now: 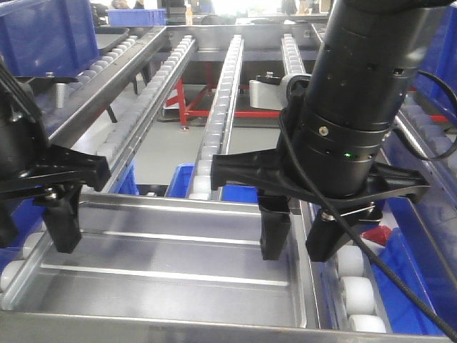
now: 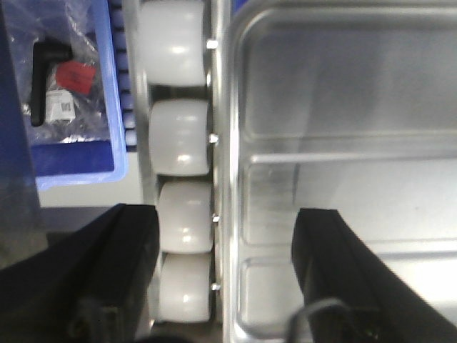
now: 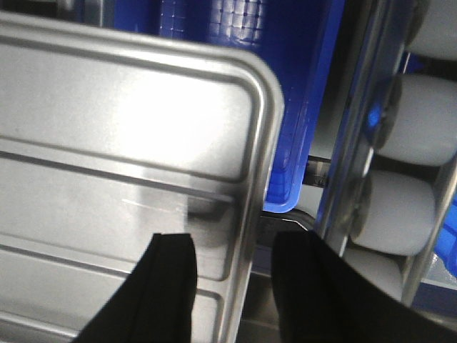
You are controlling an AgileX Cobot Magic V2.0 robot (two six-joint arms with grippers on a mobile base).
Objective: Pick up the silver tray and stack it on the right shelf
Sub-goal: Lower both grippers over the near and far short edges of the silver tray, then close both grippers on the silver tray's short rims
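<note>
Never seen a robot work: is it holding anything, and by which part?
Nothing is clamped: the left tool and right tool stand open, each astride a side rim of the silver tray.

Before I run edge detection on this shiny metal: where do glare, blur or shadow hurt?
Front view: top edge backlit and blown out, silver tray crisp. Left wrist view: soft focus throughout, white rollers smeared bright. Right wrist view: broad glare on the tray floor, a dark smudge at its rim beside the right pincer.
</note>
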